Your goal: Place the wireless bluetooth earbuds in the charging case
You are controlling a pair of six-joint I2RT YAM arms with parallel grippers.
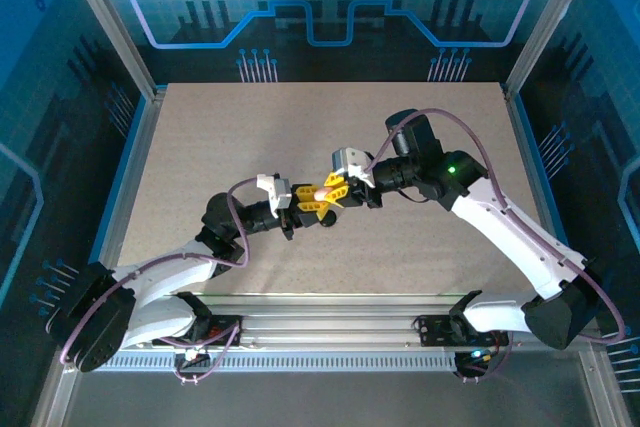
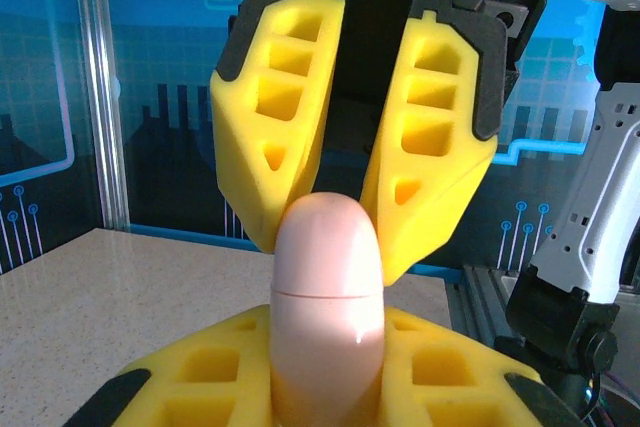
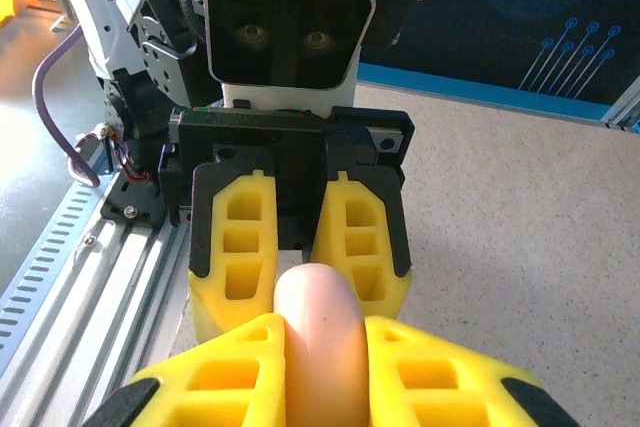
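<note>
- The left arm (image 1: 165, 272) reaches from its base at the near left corner, up and right toward the middle of the surface (image 1: 300, 127).
- A metal rail (image 1: 330, 312) runs along the near edge between the two bases.
- The left jaws are clenched on the case (image 1: 322, 193). In the left wrist view their yellow pads (image 2: 210, 387) press against both sides of its lower half.
- The case sits between the two arms, over the middle of the surface, where both sets of jaws meet tip to tip.
- In the left wrist view the case (image 2: 328, 287) is a smooth pale-pink rounded shape standing up out of the left pads. A thin seam runs across it about halfway up, and the seam looks closed.
- The right jaws are grasping the same case from the opposite end. In the right wrist view their pads (image 3: 220, 377) sit tight on either side of the case (image 3: 318, 337), touching it.
- From the left wrist, the right pads (image 2: 275, 117) come down at a slant and flank the case's rounded top.
- From the right wrist, the left pads (image 3: 232, 247) flank the far end of the case, with the left wrist's camera box (image 3: 290, 17) above them.
- The right arm (image 1: 500, 217) bends in from its base at the near right corner, its wrist pointing left toward the case.
</note>
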